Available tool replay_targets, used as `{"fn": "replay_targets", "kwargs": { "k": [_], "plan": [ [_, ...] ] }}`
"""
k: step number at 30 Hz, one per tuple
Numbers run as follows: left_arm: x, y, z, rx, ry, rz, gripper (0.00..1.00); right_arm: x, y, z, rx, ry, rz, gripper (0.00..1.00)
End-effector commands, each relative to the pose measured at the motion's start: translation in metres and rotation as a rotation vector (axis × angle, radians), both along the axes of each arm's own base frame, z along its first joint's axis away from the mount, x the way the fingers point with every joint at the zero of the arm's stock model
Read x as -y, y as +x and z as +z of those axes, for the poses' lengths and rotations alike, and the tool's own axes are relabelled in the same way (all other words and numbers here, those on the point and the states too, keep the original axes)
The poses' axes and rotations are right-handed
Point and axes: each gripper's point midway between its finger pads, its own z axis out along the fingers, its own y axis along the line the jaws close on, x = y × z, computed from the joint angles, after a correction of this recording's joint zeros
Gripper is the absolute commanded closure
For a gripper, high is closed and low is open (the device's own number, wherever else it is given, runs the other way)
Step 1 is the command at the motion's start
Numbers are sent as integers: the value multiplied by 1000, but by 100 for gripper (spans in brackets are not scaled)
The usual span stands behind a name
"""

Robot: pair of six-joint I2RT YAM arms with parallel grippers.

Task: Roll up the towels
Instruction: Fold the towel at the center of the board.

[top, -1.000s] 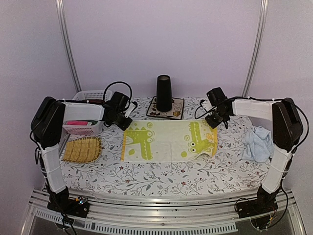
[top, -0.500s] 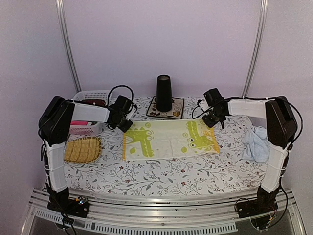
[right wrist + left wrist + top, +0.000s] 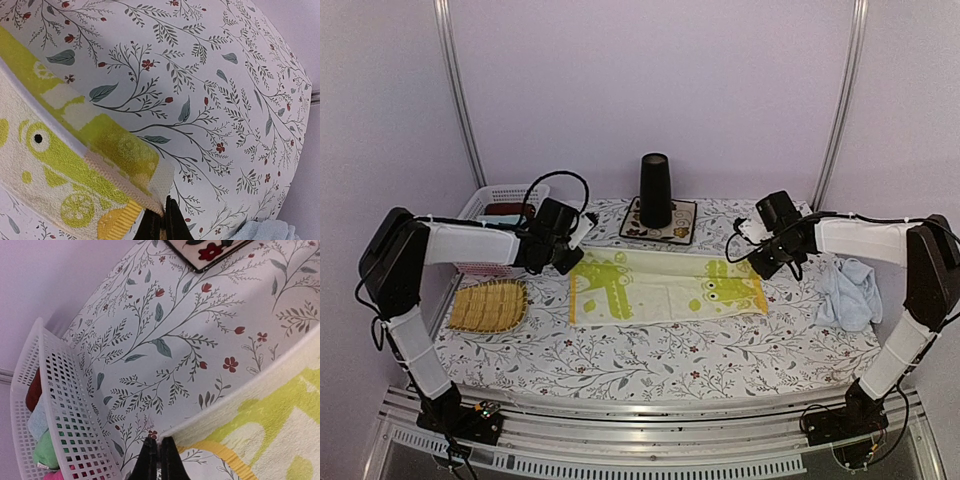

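The yellow-green towel [image 3: 665,287] lies spread across the middle of the table, its far edge lifted and folded toward the front. My left gripper [image 3: 568,262] is shut on the towel's far left corner [image 3: 172,432]. My right gripper [image 3: 760,262] is shut on the far right corner [image 3: 160,192]. The light blue towel [image 3: 848,292] lies crumpled at the right edge of the table; a bit of it shows in the right wrist view [image 3: 265,231].
A black cup [image 3: 655,190] stands on a flowered mat [image 3: 678,222] at the back centre. A white basket [image 3: 490,205] with coloured items and a woven straw tray [image 3: 488,305] sit at the left. The flowered tablecloth [image 3: 650,360] covers the table.
Both grippers have moved only a little with the towel's far edge, and the towel looks about as deep as before. The arms have spread.
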Motion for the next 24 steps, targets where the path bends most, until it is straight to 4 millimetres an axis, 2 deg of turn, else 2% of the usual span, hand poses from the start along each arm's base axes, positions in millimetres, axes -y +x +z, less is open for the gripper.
{"fn": "replay_targets", "kwargs": {
  "k": [1,7,12,24],
  "plan": [
    [-4,-18,-4,-39,36,-36,100,21,-6,-2,-16,-71,-45,98],
    [2,-56,-23,-137,53,-81,100,37,-21,-8,-52,-125,-87,98],
    [4,-77,-24,-187,22,-117,100,41,-34,-17,-95,-128,-96,98],
    [20,-104,-31,-305,-43,-209,100,39,-54,-21,-167,-134,-109,97]
  ]
}}
